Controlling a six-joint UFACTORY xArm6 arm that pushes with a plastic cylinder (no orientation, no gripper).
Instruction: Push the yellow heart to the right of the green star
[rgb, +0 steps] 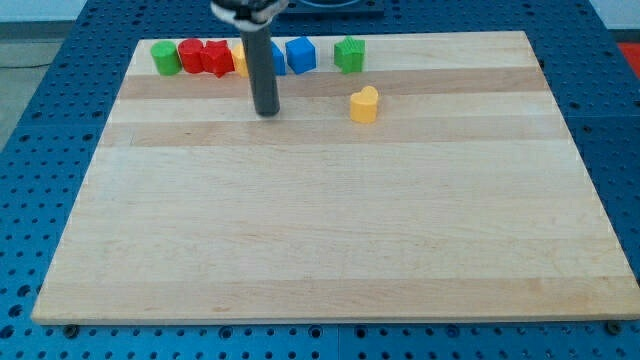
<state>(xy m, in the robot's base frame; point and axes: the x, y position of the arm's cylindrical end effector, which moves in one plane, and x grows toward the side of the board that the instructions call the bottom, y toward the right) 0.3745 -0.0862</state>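
Note:
The yellow heart (364, 104) lies on the wooden board (330, 230) near the view's top, just below and slightly right of the green star (349, 54). The green star sits at the board's top edge. My tip (266, 112) rests on the board to the left of the yellow heart, about a hundred pixels away, not touching any block. The rod rises from it towards the view's top and covers part of the row of blocks.
A row of blocks lines the top edge: a green cylinder (165, 58), two red blocks (191, 55) (217, 57), a yellow block (240, 60) partly behind the rod, and a blue cube (300, 54). Blue perforated table surrounds the board.

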